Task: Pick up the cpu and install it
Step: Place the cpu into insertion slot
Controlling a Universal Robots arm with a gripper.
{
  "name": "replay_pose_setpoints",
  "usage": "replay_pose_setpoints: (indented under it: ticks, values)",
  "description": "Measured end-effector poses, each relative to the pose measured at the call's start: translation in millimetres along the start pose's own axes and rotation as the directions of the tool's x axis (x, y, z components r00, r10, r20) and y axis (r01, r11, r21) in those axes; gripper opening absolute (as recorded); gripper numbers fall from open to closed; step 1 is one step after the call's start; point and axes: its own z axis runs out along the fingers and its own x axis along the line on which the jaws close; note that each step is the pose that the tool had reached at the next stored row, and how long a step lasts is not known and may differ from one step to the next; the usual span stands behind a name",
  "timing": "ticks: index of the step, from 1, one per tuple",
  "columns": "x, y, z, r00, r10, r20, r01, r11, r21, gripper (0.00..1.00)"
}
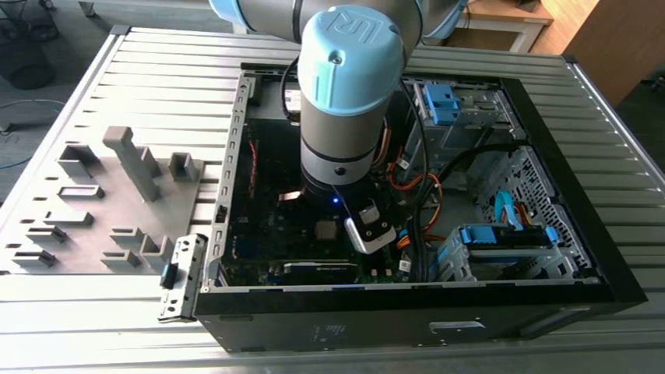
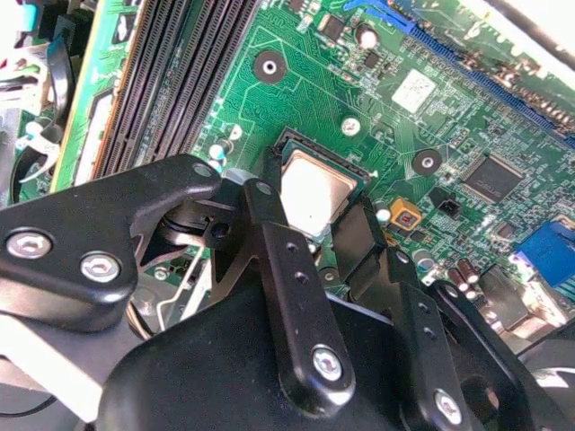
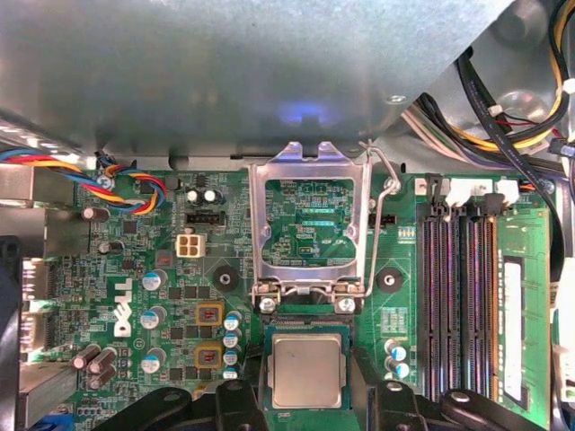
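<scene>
The cpu (image 3: 307, 370), a small square chip with a pale metal face, lies flat in the black socket frame (image 3: 266, 359) on the green motherboard. In the second wrist view the cpu (image 2: 314, 187) shows between the two black fingers. My gripper (image 3: 310, 393) straddles the chip, one finger (image 3: 235, 402) on each side, with no gap to the chip's edges, so it looks closed on it. The metal load plate (image 3: 260, 224) stands swung up behind the socket, with its wire lever (image 3: 384, 211) raised. In the exterior view the arm (image 1: 343, 101) reaches down into the computer case (image 1: 582, 257).
Memory slots (image 3: 467, 296) run beside the socket. Coloured cable bundles (image 3: 126, 184) and capacitors (image 3: 153, 314) sit on its other side. A drive cage with blue clips (image 1: 504, 238) fills the exterior view's right of the case. A grey fixture plate with upright blocks (image 1: 114, 195) lies outside on the exterior view's left.
</scene>
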Motion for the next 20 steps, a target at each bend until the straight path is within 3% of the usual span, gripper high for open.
replay_pose_setpoints:
  ticks: [20]
  values:
    - [-0.1,0.0,1.8,1.0000,0.000,0.0003,0.000,1.0000,-0.0004,0.47]
